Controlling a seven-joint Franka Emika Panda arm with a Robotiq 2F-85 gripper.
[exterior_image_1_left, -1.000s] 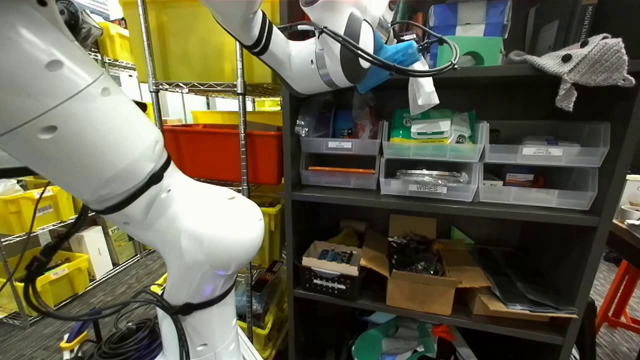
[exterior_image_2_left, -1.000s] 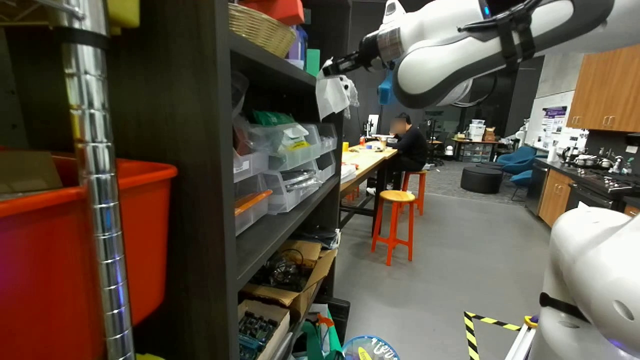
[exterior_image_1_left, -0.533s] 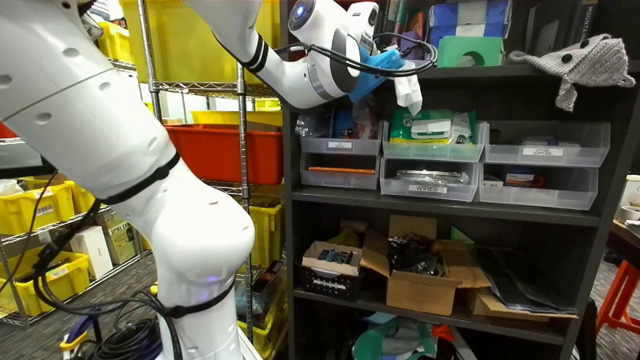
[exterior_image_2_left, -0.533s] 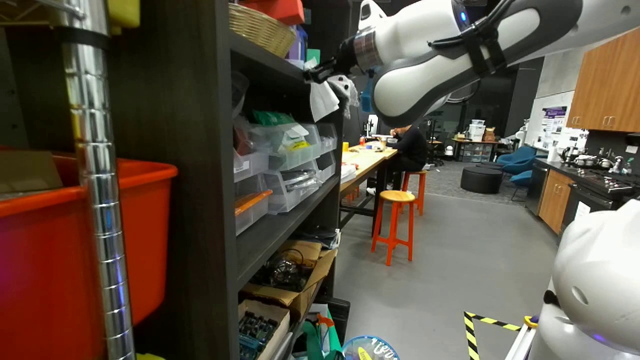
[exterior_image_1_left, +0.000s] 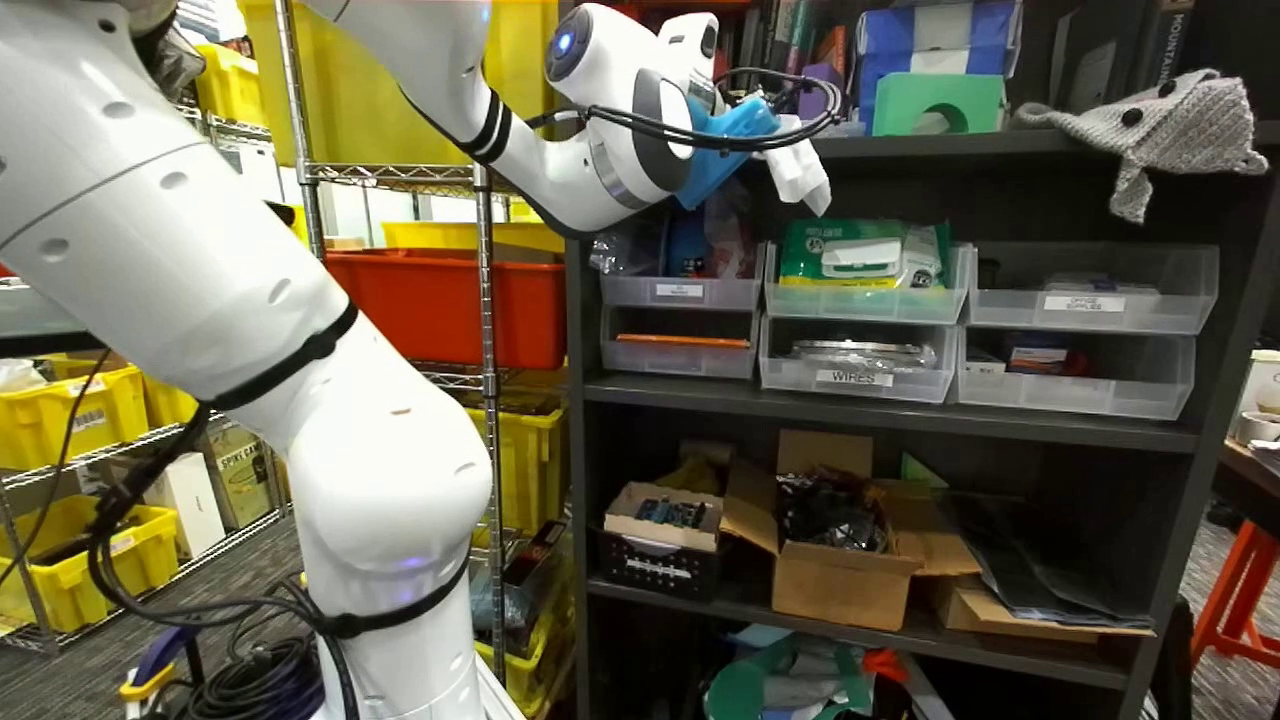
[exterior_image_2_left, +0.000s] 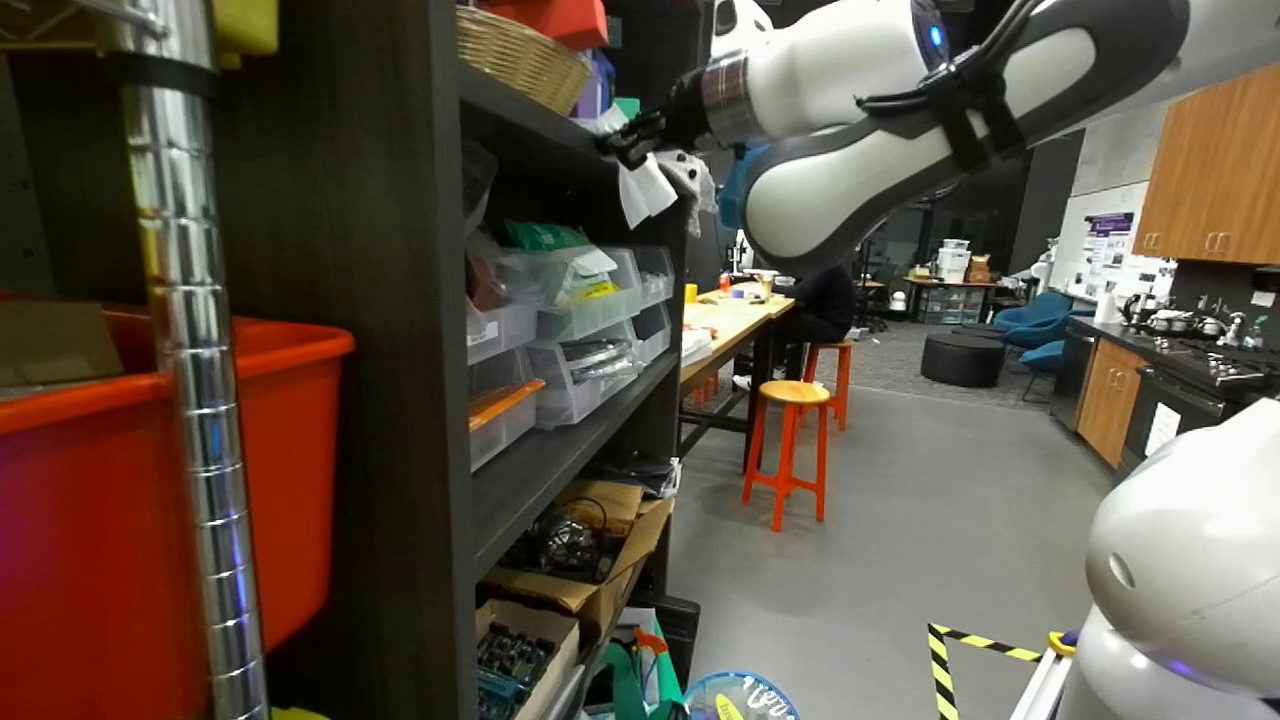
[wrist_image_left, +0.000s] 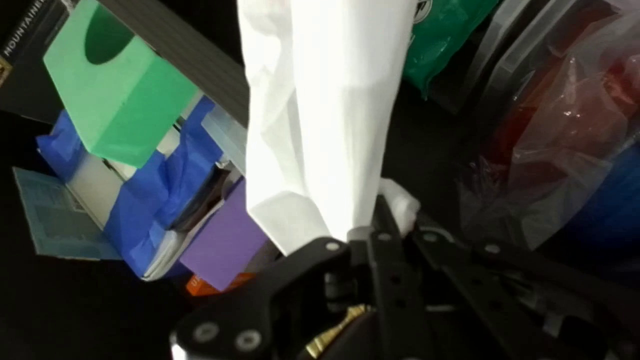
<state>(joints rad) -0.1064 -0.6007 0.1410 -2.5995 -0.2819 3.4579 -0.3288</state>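
Hand (exterior_image_2_left: 626, 143) clamped on a white sheet (exterior_image_2_left: 645, 192), which droops beneath it. Within the last second both have shifted together away from the green block (exterior_image_1_left: 938, 88), suggesting a sound grip. Below the hand: a clear bin (exterior_image_1_left: 868, 304) containing a green packet (exterior_image_1_left: 862, 255); lower still, a cardboard box (exterior_image_1_left: 840, 585) of dark clutter (exterior_image_1_left: 830, 512).

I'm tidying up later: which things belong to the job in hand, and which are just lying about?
In the job: gripper, shut on the white sheet (cloth or paper, unclear).
Apparently lying about: green block, grey knitted toy, red bin, cardboard box.
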